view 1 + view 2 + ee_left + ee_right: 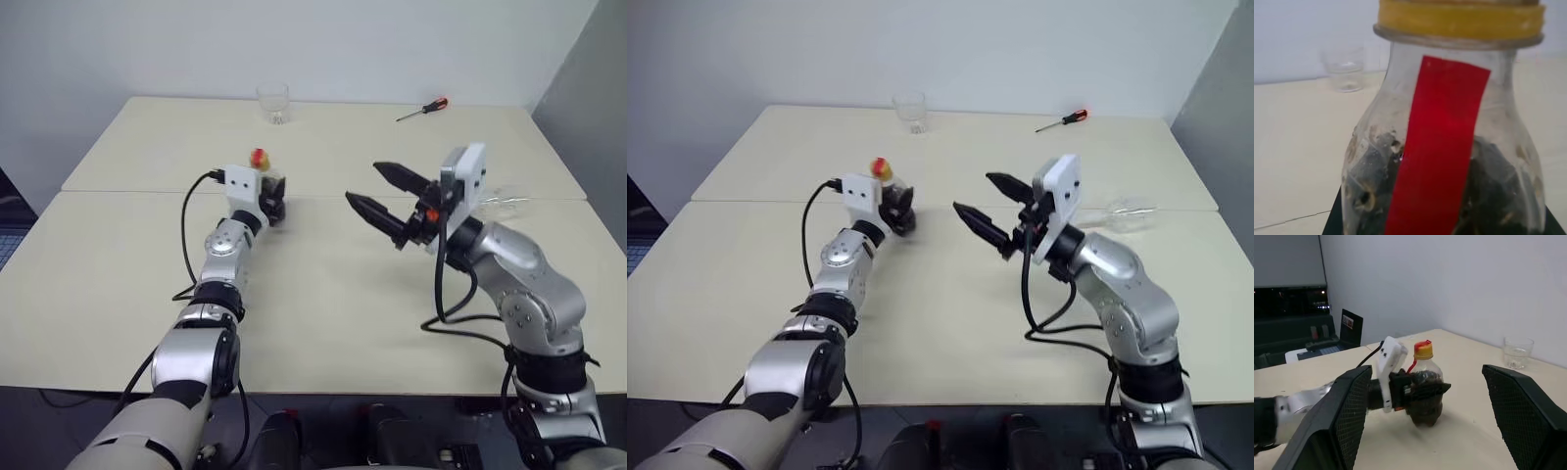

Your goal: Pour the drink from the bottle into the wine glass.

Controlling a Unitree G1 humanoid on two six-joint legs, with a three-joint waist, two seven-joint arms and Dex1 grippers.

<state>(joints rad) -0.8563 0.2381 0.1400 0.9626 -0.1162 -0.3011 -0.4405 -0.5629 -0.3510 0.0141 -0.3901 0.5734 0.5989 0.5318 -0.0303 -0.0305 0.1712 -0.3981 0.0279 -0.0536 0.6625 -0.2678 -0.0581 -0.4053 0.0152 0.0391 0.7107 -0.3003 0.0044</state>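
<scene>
The bottle (1424, 382) is small, clear and rounded, with a yellow cap (1459, 19) and a red strip (1440, 147). It is held upright just above the table's middle, left of centre. The dark drink (1426, 412) fills its lower part. My left gripper (272, 201) is shut on the bottle's body, its black fingers (1422, 390) wrapped around it. My right gripper (364, 183) hovers open to the right of the bottle, pointing toward it, with nothing between its fingers. The wine glass (1129, 213) seems to lie on its side on the table behind my right wrist, partly hidden.
A short clear tumbler (273, 102) stands at the far edge of the table (118, 284). A red-handled screwdriver (423, 109) lies at the far right. A seam runs across the table just beyond the bottle.
</scene>
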